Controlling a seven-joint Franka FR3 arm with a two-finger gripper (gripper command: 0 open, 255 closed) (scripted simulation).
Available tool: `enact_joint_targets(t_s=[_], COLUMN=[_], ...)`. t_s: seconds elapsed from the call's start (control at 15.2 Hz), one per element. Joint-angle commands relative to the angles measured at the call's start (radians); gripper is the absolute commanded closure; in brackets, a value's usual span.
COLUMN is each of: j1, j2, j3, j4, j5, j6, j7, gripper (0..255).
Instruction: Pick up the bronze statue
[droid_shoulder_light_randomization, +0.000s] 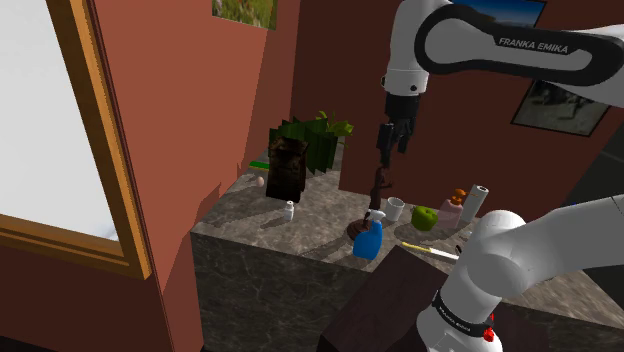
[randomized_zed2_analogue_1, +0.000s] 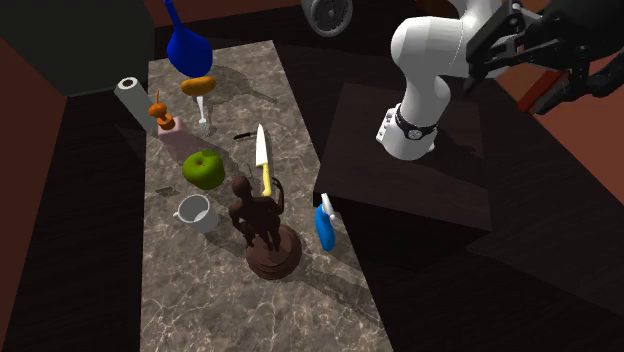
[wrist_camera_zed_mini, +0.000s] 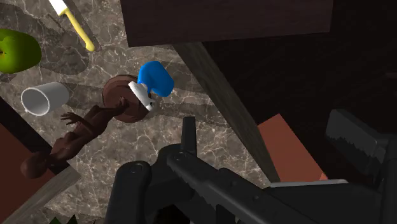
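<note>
Bench: marble-patterned slab across the centre of the shoulder view, carrying every item listed below. Arm: white, entering from the upper right of that view. Statue: dark brown figure, upright on a round base, lower centre of the second exterior view; it stands on the bench untouched. Spray bottle: blue, right of the base at the bench's edge; contact with the base cannot be told. Apple, green, and cup, white: both left of the statue in that frame. Knife: yellow handle, just above the statue's head in that frame. Pincer: fingers apart, holding nothing, hanging above the statue with clear air between. Progress, as judged here: approach only. The descent, the closing on the figure and the lift all remain.
</note>
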Motion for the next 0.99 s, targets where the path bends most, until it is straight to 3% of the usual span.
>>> enact_joint_targets(t_s=[0.0, 0.92], j1=[0.0, -0.154], j2=[0.0, 0.099], j3=[0.0, -0.254], j4=[0.0, -0.206], j5=[0.0, -0.074], j6=[0.0, 0.484], j7=[0.0, -0.045], gripper=[0, 0])
